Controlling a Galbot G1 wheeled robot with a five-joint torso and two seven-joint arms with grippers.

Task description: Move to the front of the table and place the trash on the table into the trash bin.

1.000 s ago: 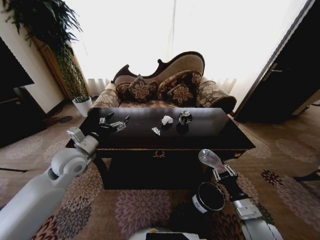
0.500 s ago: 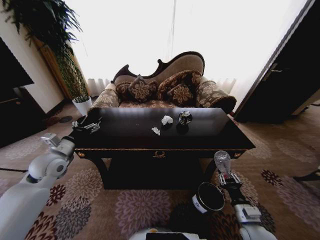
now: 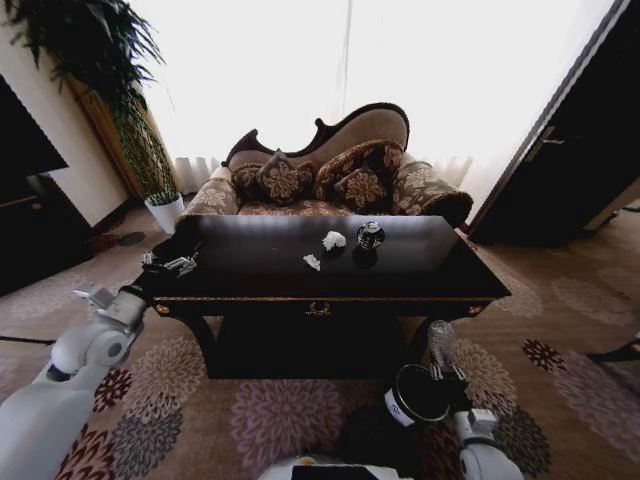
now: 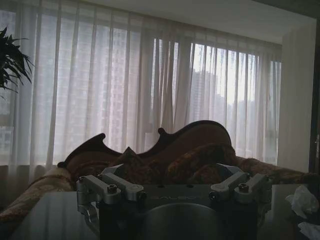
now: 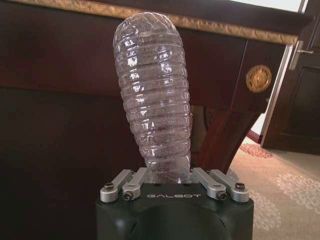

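Head view: I see right gripper (image 5: 170, 176) fingers clamped on clear ribbed bottle (image 5: 155, 95), beside trash bin (image 3: 418, 395) — left gripper (image 3: 172, 265) fingers spread wide over worktop (image 3: 400, 265) corner.

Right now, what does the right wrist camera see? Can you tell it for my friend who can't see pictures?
The right gripper has its fingers shut on a clear ribbed plastic bottle, which stands straight up from it. Close behind is the dark wood table with its gold edge and a round gold emblem on one leg.
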